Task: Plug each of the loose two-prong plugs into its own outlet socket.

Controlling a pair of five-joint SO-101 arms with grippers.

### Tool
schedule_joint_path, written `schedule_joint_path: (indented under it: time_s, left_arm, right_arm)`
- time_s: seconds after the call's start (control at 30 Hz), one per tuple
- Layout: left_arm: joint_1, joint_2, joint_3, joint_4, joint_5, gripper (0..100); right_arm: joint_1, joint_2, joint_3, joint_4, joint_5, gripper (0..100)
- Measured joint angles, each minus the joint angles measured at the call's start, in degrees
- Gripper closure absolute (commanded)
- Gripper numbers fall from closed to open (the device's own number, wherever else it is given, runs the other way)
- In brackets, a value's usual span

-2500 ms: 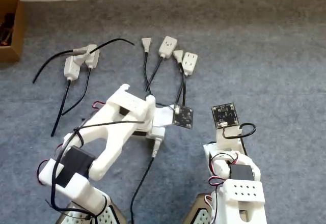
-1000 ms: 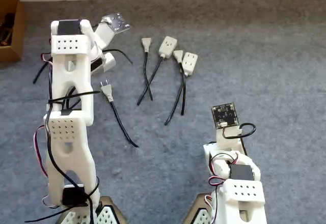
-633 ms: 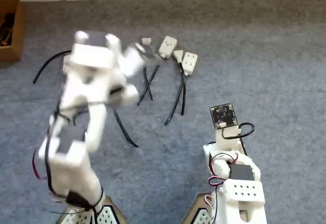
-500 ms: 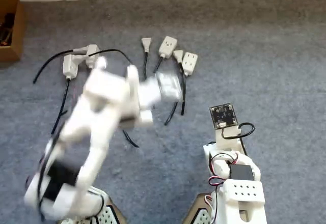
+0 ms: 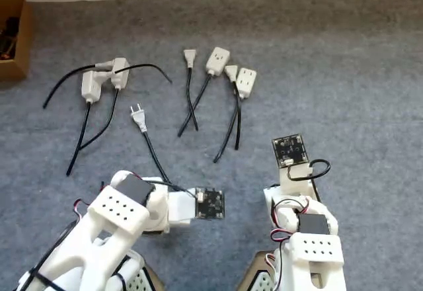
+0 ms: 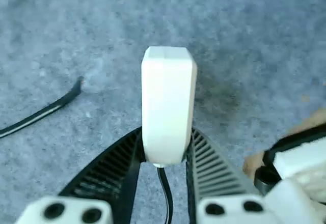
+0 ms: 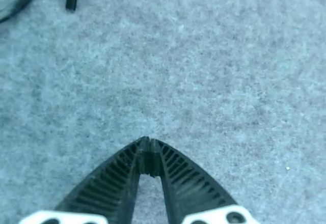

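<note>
White outlet socket [image 6: 168,96], black cord at its base, is being clamped between the ribbed fingers [image 6: 122,163] of the L claw [image 6: 167,138], just over the grey tabletop [image 5: 357,79] at near left. A loose two-prong plug [image 5: 137,112] is lying beyond that arm; further plugs [image 5: 190,55] & sockets [image 5: 217,59] are lying farther back, unjoined. R claw [image 7: 148,155] is being held pinched shut, tips touching, w/ nothing btw them.

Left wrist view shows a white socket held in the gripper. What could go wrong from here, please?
1. The left gripper grips the white socket only near its cord end, so it may tilt or slip during insertion.
2. The loose plug lies free on the carpet, and the right gripper is shut and empty, so the plug would probably slide away when pushed.
</note>
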Motion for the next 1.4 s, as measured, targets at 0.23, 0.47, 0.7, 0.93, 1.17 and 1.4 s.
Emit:
schedule_joint_path:
  time_s: [0.23, 0.47, 0.7, 0.93, 1.17, 1.4]
  left_arm:
    - [-1.49, -0.44, 0.44, -2.46, 0.26, 78]
    - [-1.41, -0.79, 0.44, -2.55, 0.26, 78]
    - [-2.37, -0.79, 0.44, -7.12, 0.7, 78]
    - [-7.47, -0.79, 0.35, -15.91, 0.88, 78]
    - [-14.42, -0.7, -6.24, -18.11, 0.79, 78]
    - [-15.74, -0.7, -7.21, -19.08, 0.7, 78]
  right_arm:
    - [0.0, 0.0, 0.0, 0.0, 0.0, 98.9]
    - [0.0, 0.0, 0.0, 0.0, 0.0, 98.9]
    - [0.0, 0.0, 0.0, 0.0, 0.0, 98.9]
    - [0.0, 0.0, 0.0, 0.0, 0.0, 98.9]
    - [-2.2, 0.0, 0.0, 0.0, 0.0, 98.9]
    - [-2.29, 0.0, 0.0, 0.0, 0.0, 98.9]
